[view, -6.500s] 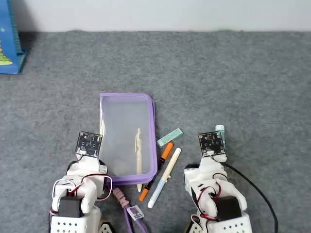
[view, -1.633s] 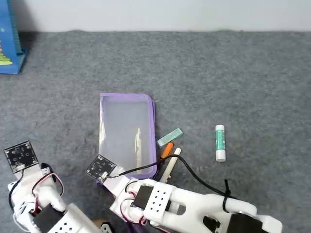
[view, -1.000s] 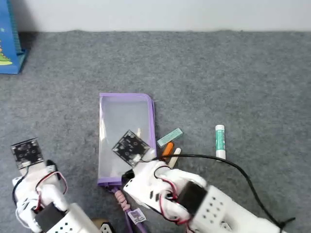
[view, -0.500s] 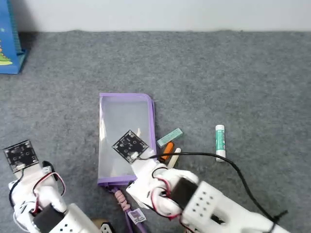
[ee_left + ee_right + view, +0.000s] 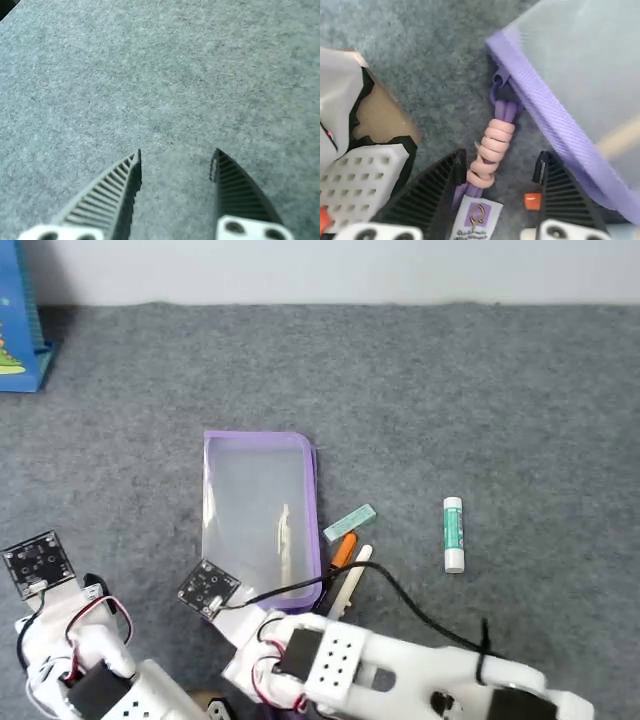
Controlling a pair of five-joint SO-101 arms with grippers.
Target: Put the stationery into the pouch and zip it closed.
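Bright, even, diffuse light falls on the table (image 5: 450, 390), with faint, soft shadows.

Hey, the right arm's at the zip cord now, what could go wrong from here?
The right gripper stands open around the pink cord; pulling now could zip the pouch with the orange pen and glue stick outside. The left gripper is over bare carpet, not on the pouch, so a tug might drag it.

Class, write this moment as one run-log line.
left claw: open over bare carpet | right claw: open, astride pink zip pull at pouch corner | glue stick, orange pen: outside pouch
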